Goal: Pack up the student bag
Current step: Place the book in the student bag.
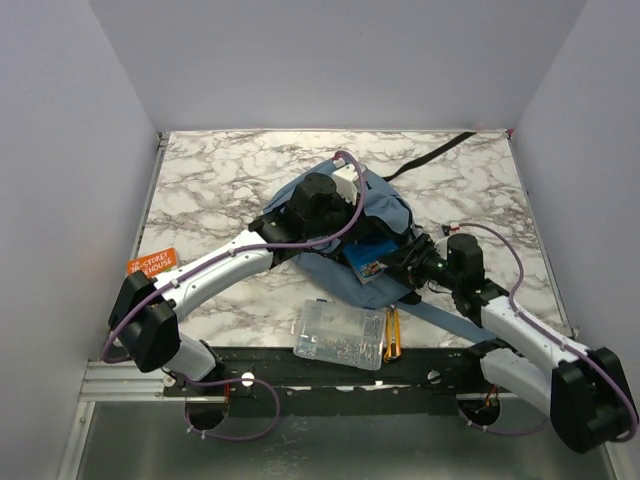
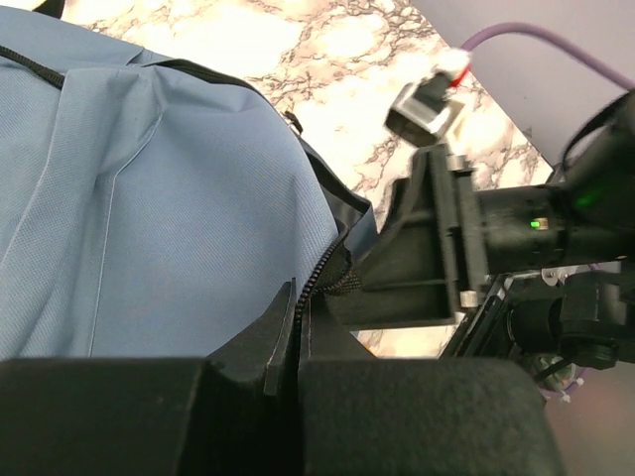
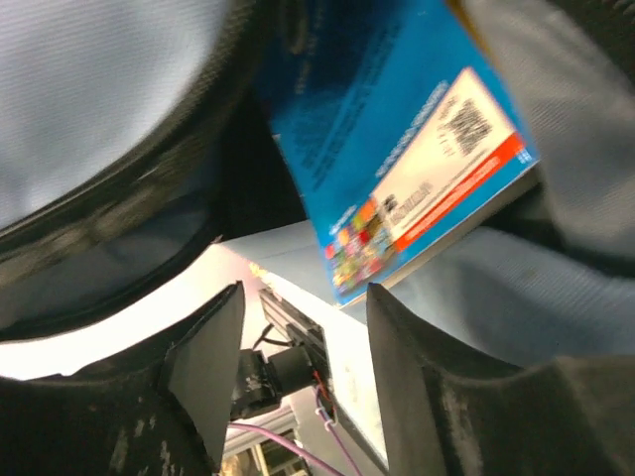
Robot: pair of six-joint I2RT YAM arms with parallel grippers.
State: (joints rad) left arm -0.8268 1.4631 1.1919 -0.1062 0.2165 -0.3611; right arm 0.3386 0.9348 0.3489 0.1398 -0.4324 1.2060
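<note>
Two fingers of the right gripper [image 3: 306,297] stand apart, gripping nothing; the blue paperback book [image 3: 397,149] sits just beyond them in the mouth of the dusty blue-grey fabric student bag [image 2: 149,198]. Push the book squarely inward. The left gripper [image 2: 295,309], pinched on the zip edge, holds the mouth up. Both arms bend inward over the bag, mid-way on the marble-patterned table [image 1: 220,180].

White-shelled left arm [image 1: 215,268] and right arm [image 1: 520,335] carry black joints [image 1: 150,325] and purple cables [image 1: 345,156].
</note>
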